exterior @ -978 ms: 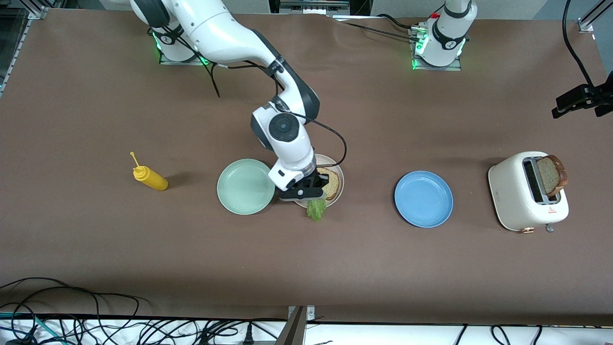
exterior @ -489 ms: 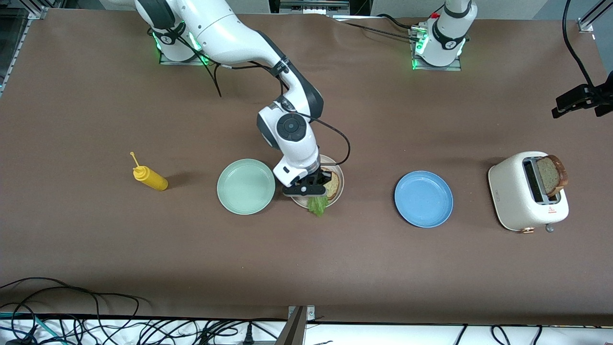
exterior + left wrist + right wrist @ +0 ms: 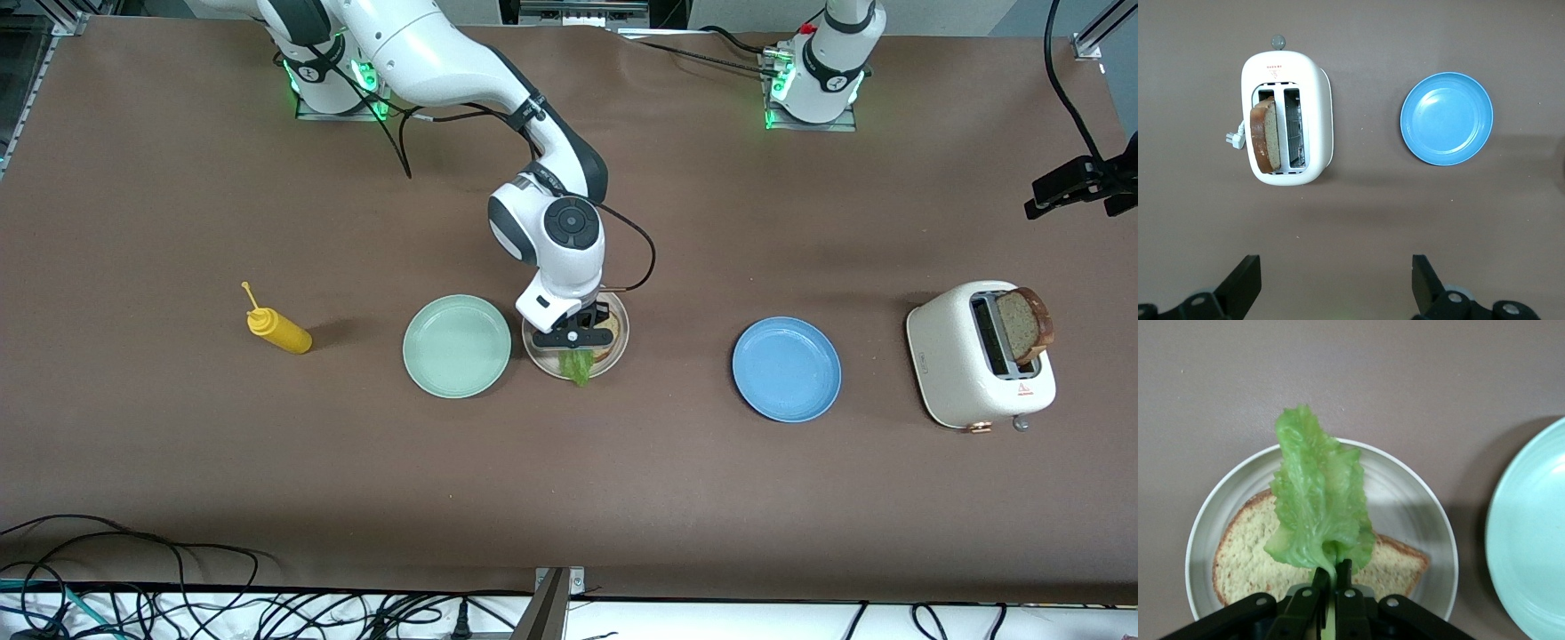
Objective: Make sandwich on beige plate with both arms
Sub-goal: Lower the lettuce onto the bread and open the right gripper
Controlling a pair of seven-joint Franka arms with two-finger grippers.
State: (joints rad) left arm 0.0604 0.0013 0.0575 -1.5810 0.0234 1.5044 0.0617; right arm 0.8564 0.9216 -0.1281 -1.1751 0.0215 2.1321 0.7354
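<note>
My right gripper (image 3: 580, 348) (image 3: 1333, 572) hangs over the beige plate (image 3: 538, 357) (image 3: 1405, 487), shut on the stem of a ruffled green lettuce leaf (image 3: 577, 364) (image 3: 1317, 510). The leaf hangs above a square brown bread slice (image 3: 1238, 553) that lies on that plate. A second bread slice (image 3: 1022, 324) (image 3: 1265, 133) stands in a slot of the white toaster (image 3: 969, 366) (image 3: 1313, 107) at the left arm's end of the table. My left gripper (image 3: 1336, 283) is open with nothing between its fingers, high over bare table near the toaster; only the left arm's base (image 3: 822, 76) and gripper show in the front view.
A mint green plate (image 3: 456, 345) (image 3: 1531, 533) lies right beside the beige plate, toward the right arm's end. A blue plate (image 3: 786, 368) (image 3: 1446, 118) lies between the beige plate and the toaster. A yellow squeeze bottle (image 3: 277, 330) stands upright near the right arm's end.
My right gripper has carried the lettuce leaf from over the beige plate's near rim to over the bread slice. The left arm has not moved.
</note>
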